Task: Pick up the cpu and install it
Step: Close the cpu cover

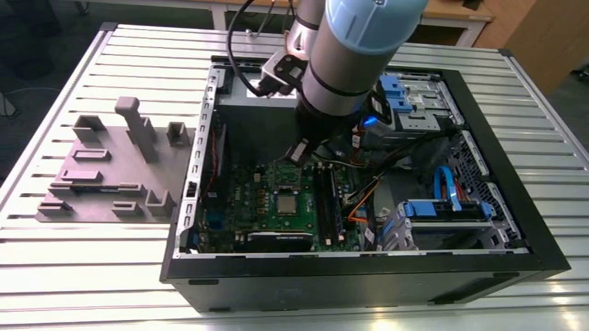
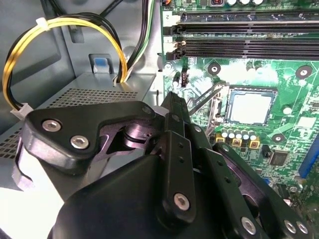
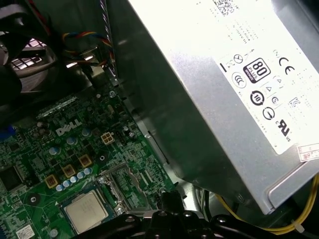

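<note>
Nearest in the exterior view, the case (image 1: 368,276) lies open-side up mid-table (image 1: 92,276), giving the arm (image 1: 341,76) access from above. A tray (image 1: 101,172) stands by the table's edge on the exterior view's left. The cpu (image 1: 288,203) lies flat in its socket on the board, apparently placed already.

In the second wrist view, the hand (image 2: 174,99) looks pressed together and empty, hanging near the cpu (image 2: 249,107) without touching it.

In the first wrist view, the hand (image 3: 169,198) sits between cpu (image 3: 85,211) and power supply (image 3: 224,89).
</note>
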You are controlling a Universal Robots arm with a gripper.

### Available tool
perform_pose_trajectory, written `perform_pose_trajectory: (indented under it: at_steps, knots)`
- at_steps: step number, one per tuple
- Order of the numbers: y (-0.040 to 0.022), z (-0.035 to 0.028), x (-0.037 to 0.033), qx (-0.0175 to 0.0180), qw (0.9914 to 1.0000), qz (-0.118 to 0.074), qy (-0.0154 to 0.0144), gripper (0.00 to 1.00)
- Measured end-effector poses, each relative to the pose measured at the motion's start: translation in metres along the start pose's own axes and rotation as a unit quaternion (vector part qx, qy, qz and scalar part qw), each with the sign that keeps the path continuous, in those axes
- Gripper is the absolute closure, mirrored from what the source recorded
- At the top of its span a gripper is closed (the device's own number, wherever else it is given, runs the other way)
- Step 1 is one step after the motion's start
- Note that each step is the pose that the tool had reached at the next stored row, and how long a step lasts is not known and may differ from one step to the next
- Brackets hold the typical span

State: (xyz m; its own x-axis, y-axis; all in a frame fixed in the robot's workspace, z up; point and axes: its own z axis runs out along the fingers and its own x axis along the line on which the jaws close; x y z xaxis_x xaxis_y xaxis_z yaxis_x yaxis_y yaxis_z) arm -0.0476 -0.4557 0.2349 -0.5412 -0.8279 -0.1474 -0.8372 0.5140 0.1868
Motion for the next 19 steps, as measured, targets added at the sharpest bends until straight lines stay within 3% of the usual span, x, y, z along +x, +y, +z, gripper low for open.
perform_pose_trajectory:
  at_steps: [4, 19]
  knots:
    - [0.0007, -0.0020, 0.0000, 0.0009, 1.00000, 0.000, 0.0016, 0.90]
    - [0.0017, -0.0047, -0.0002, 0.0009, 1.00000, -0.002, 0.0023, 0.90]
